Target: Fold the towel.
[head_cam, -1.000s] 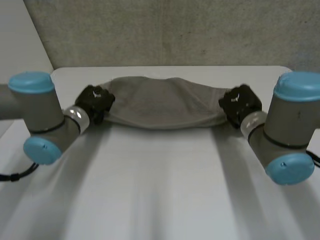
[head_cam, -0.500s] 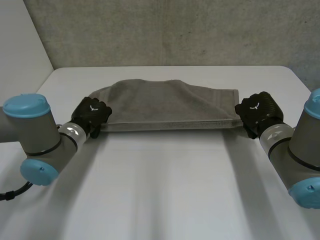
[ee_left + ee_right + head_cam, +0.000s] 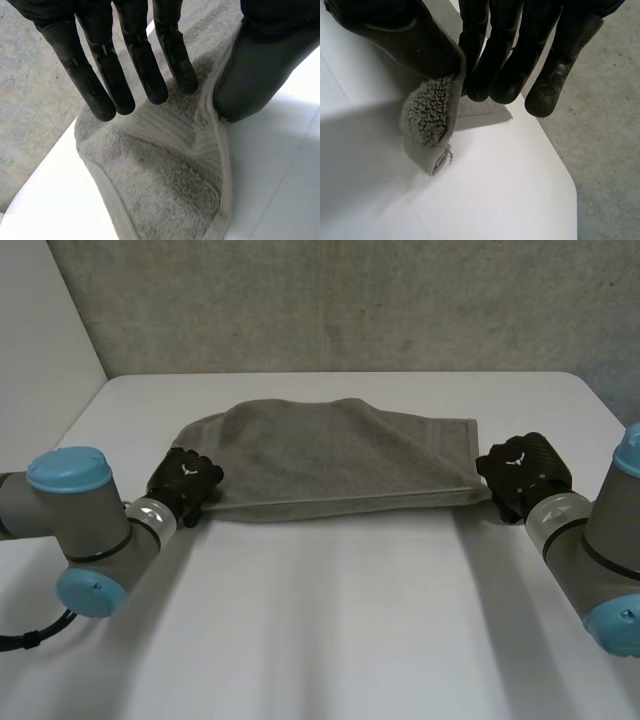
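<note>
A grey towel [image 3: 330,455] lies folded across the far half of the white table [image 3: 330,620], its long fold edge facing me. My left hand [image 3: 185,483] sits at the towel's left end. In the left wrist view its fingers [image 3: 142,65] are straight and spread just above the towel [image 3: 170,180], with the thumb beside the towel's hem, so the hand is open. My right hand [image 3: 520,472] is at the towel's right end. There its thumb and fingers [image 3: 510,55] pinch the towel's corner [image 3: 427,120], which curls a little above the table.
A grey concrete wall [image 3: 330,300] rises behind the table's far edge. The table's right edge [image 3: 560,165] runs close past the right hand, with grey floor [image 3: 605,150] beyond. Bare white tabletop stretches between the towel and me.
The towel, held up slack between both hands a second ago, has been stretched out, its near edge still held up at the right hand. The arms spread apart and came down. The left hand's fingers have opened.
</note>
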